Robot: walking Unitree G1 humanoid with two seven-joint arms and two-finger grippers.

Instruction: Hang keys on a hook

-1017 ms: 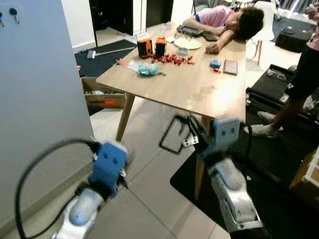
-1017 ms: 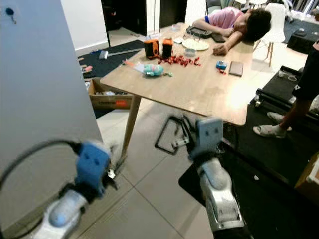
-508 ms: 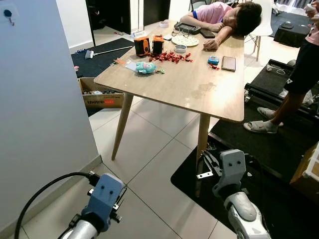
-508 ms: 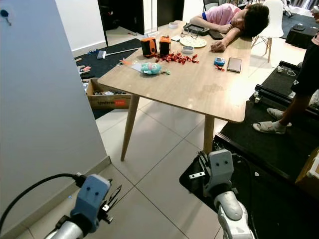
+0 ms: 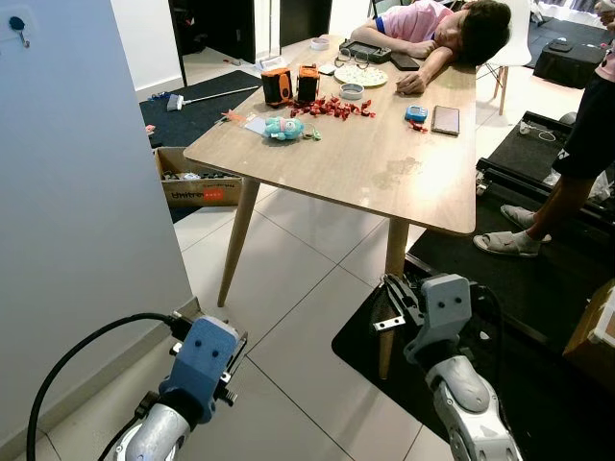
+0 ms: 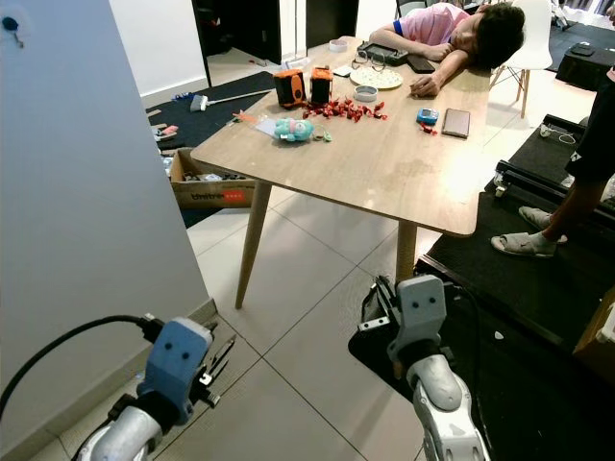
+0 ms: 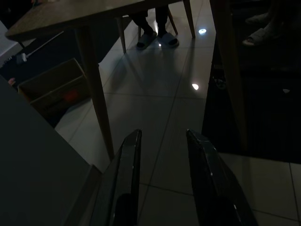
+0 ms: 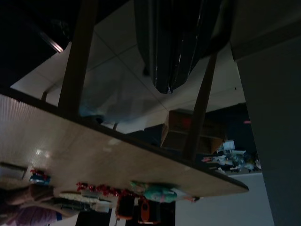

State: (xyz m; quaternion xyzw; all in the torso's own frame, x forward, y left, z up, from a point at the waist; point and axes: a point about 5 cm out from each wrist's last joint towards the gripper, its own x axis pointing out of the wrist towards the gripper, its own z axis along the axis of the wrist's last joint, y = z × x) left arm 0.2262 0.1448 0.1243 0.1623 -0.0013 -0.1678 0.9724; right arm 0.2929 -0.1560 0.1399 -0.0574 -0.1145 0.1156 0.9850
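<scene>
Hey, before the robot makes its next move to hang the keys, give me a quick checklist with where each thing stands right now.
1. Hook in sight, high on the grey wall: ok.
2. Keys in a grip: cannot tell.
3. Left gripper open, nothing between its fingers: ok.
4. Right gripper fingers closed together; holding anything: cannot tell.
5. Grippers near the hook: not ok, both are only just above table height.
6. Standing person off to the right, away from the wall: ok.

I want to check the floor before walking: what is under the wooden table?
Under the wooden table are pale floor tiles and a black mat. The tabletop hides the rest.
</scene>
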